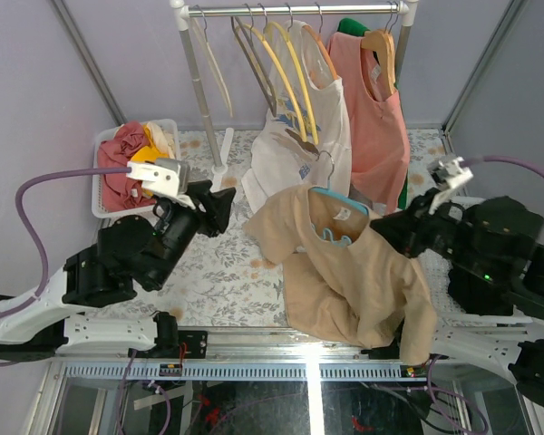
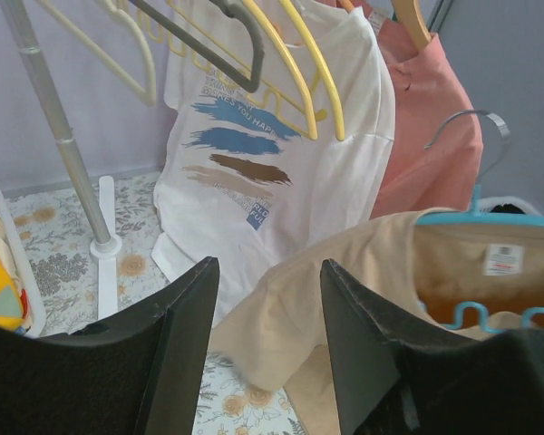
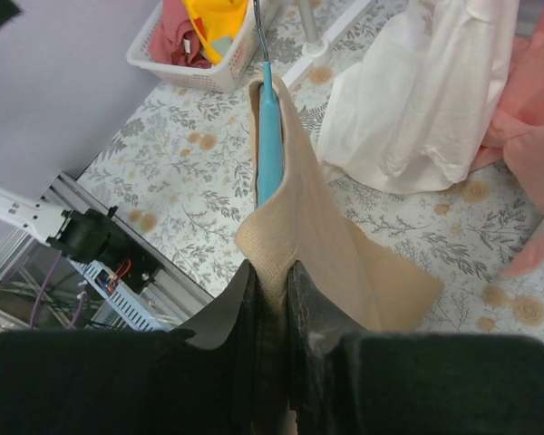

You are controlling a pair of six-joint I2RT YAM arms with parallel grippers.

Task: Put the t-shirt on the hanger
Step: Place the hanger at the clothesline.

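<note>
Overhead, the t-shirt (image 1: 354,272) drapes over the hanger (image 1: 337,197), partly above the table (image 1: 219,272). The right gripper (image 1: 401,227) meets its shoulder, fingertips hard to make out. The left gripper (image 1: 221,207) stands apart.

From the left wrist, the left gripper gapes wide on nothing, and the hanger's wavy bar shows inside the cloth.

From the right wrist, the right gripper's fingers are pinched together on tan cloth; whether the hanger lies between them is hidden.

One tan t-shirt (image 1: 363,281), one blue hanger (image 1: 335,196), one basket (image 1: 97,186), one rack (image 1: 199,91).
</note>
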